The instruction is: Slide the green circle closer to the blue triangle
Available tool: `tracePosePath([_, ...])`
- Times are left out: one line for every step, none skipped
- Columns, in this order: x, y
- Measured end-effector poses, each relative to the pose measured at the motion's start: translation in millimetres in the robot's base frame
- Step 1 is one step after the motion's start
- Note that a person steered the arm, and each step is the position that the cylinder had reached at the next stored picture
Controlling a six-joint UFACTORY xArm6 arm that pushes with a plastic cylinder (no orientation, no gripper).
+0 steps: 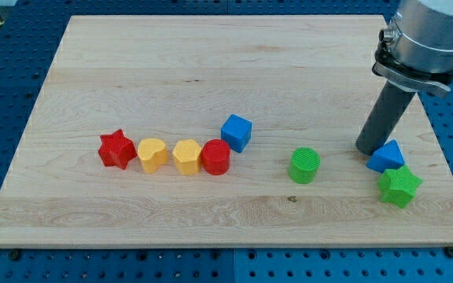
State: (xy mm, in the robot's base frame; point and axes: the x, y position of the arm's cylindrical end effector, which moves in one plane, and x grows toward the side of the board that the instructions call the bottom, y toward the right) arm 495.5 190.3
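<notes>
The green circle (305,166) sits on the wooden board right of the middle. The blue triangle (386,157) lies further to the view's right, about a hundred pixels from the circle. My tip (367,149) rests on the board just left of the blue triangle, close to or touching its upper left side, and to the right of the green circle. A green star (399,187) lies directly below the blue triangle, touching it.
A row stands at the view's left and middle: red star (116,149), yellow heart (152,155), yellow hexagon (185,156), red circle (216,157), blue cube (237,132). The board's right edge (445,141) runs close to the triangle.
</notes>
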Motion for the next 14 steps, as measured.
tracePosePath([0.0,-20.6])
tracePosePath([-0.2,-61.0])
tracePosePath([-2.9,-97.3])
tracePosePath([-4.3,-127.4])
tracePosePath([5.7,-137.9])
tracePosePath([33.4,-139.4])
tracePosePath([40.9,-129.4])
tracePosePath([41.0,-109.4])
tracePosePath([44.1,-86.6])
tracePosePath([50.5,-85.8])
tracePosePath([75.1,-86.3])
tracePosePath([84.3,-83.4])
tracePosePath([79.7,-78.6])
tracePosePath([61.0,-72.1])
